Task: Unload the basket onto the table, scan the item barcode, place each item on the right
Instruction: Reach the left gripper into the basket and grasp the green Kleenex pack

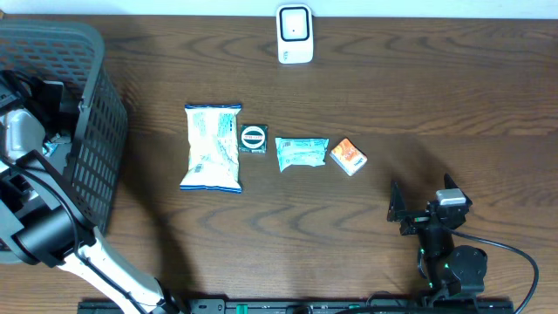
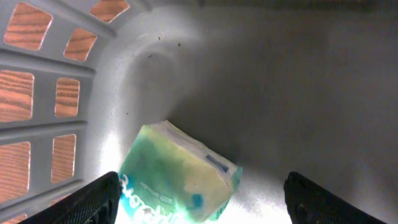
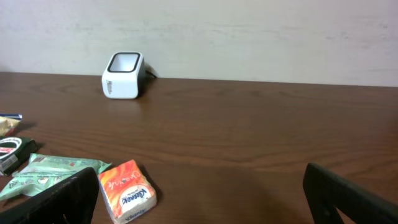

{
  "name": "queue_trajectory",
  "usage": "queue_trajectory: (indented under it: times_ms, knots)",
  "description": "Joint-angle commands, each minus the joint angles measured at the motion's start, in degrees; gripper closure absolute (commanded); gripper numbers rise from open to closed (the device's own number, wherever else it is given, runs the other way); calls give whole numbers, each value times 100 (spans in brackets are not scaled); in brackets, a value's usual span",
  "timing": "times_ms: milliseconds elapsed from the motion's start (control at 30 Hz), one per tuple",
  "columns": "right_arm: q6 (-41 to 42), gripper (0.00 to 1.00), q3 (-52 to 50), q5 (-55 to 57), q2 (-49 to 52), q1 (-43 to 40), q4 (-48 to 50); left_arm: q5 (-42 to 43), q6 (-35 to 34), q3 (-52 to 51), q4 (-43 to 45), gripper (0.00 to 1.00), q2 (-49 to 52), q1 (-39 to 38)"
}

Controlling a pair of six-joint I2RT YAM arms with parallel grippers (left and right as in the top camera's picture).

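L pincer [image 2: 205, 199] wide over pkt [image 2: 177, 174] in basket [image 2: 50, 124]; R pincer [image 3: 202, 199] wide, empty. At desk [image 1: 436, 87] 3 o'clock, orange tissue pack [image 1: 348, 156] likely light, squashy: pinch short sides.

The left arm [image 1: 39, 231], at about eight o'clock in the overhead view, is built of chunky black joint housings joined by a white tube, with a pale grey block nearer its wrist. Its fingers [image 2: 93, 202] show in its own camera as plain matte black wedges. The right arm [image 1: 449, 262], at about five o'clock, is black almost throughout, with a small light-grey box [image 1: 452, 197] at its twelve o'clock end, tiny green lights [image 1: 425, 254] on its joints and a thin black cable [image 1: 532, 266] looping off toward three o'clock; its fingers [image 3: 59, 199] are the same black wedges.
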Motion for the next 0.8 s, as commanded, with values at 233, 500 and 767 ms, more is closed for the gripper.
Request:
queue_trajectory:
  times_ms: [233,500,767]
  knots:
    - [-24,1,-7,-22,-24,44,-22,35,61,-245,-48,29,103,22]
    - [-24,1,-7,-22,-24,44,-22,35,61,-396,-48,47,114,22]
    - [-24,1,-7,-22,-24,44,-22,33,13,-396,-70,92,79,20]
